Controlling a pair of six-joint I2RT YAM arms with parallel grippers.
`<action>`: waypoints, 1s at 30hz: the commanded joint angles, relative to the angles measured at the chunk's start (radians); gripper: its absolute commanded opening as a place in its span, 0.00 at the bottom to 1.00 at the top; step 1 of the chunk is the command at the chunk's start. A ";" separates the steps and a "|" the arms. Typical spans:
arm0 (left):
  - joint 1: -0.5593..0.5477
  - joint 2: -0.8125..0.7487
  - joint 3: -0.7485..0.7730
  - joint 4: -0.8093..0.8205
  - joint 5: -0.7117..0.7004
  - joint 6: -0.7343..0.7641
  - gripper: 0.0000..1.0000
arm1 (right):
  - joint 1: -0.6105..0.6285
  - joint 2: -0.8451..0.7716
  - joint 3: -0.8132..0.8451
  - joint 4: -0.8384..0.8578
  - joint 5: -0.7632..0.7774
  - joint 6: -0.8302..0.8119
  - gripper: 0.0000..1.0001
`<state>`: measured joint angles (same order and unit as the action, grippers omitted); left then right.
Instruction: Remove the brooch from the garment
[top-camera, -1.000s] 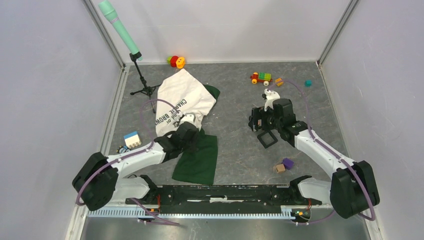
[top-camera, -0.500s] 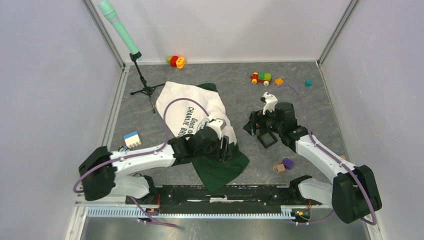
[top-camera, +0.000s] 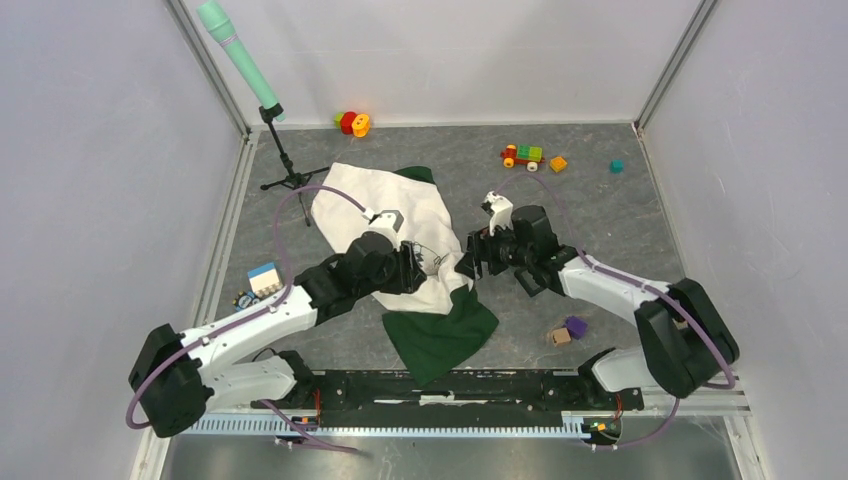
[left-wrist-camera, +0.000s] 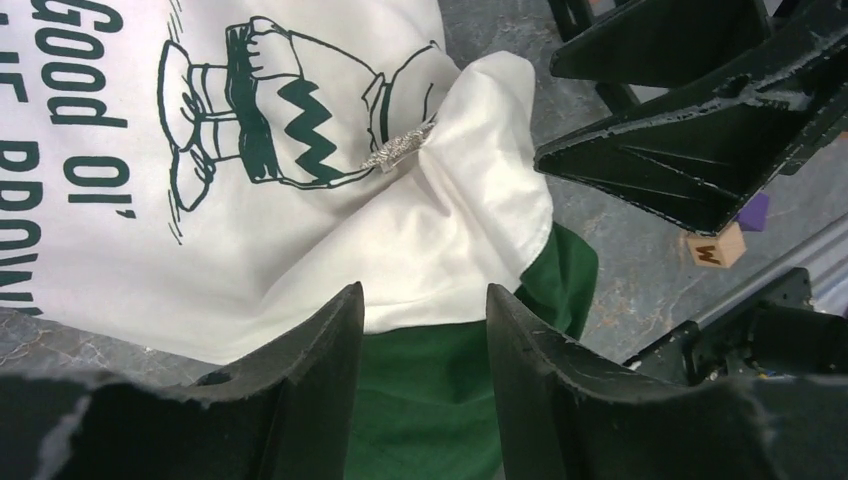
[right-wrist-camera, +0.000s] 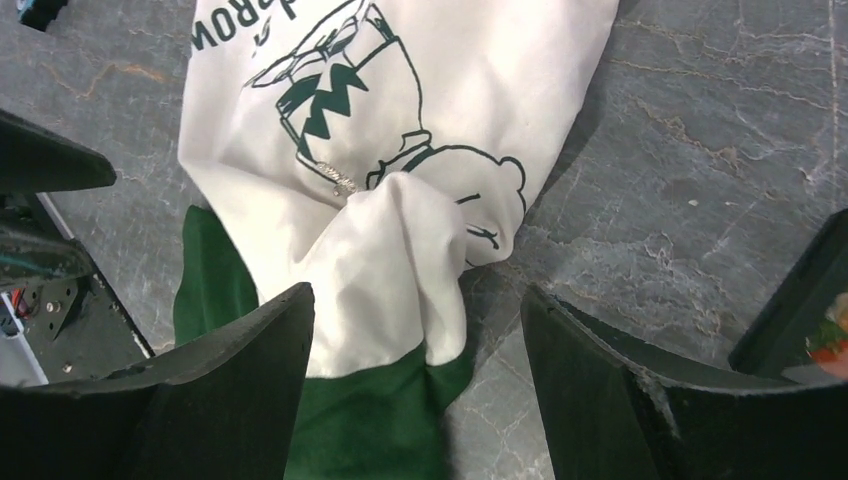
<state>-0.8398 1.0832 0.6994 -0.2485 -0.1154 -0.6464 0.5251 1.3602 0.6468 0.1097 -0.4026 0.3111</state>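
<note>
Since a second ago the garment (top-camera: 350, 205) has been dragged from a bunched heap toward the middle of the table (top-camera: 620, 230). Its dark green part is now fanning out toward five o'clock, and the right arm has swung in from three o'clock to meet it. The left gripper (left-wrist-camera: 425, 340) is hovering over the white cloth with its jaws apart and nothing between them. The right gripper (right-wrist-camera: 415, 390) is hanging just beside the shirt's edge, spread wide and likewise empty. The brooch (left-wrist-camera: 400, 150), a small silvery bar, is sitting pinned into a raised fold by the cartoon print, near the shirt's four o'clock corner. It is lying at twelve o'clock from the left fingers and at about eleven o'clock from the right ones. It is probably going to handle as a light, rigid, slightly slick piece of metal. The shirt looks limp and will likely be rising with it when pulled. A sensible hold would be pinching the bar across its narrow width. The other gripper would be pressing or pinching the fold just beside it, so the pin slides out instead of lifting the cloth.
</note>
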 joint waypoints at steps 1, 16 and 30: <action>0.008 0.048 0.026 0.047 -0.015 0.061 0.55 | 0.015 0.089 0.061 0.051 0.017 -0.014 0.80; 0.021 0.191 0.078 0.114 0.066 0.205 0.55 | 0.052 -0.011 -0.128 0.140 -0.009 -0.106 0.10; -0.008 0.269 0.123 0.163 0.155 0.206 0.54 | 0.053 -0.077 -0.219 0.239 -0.040 -0.104 0.08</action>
<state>-0.8242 1.3575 0.7925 -0.1413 0.0059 -0.5106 0.5762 1.3113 0.4374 0.2996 -0.4343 0.2260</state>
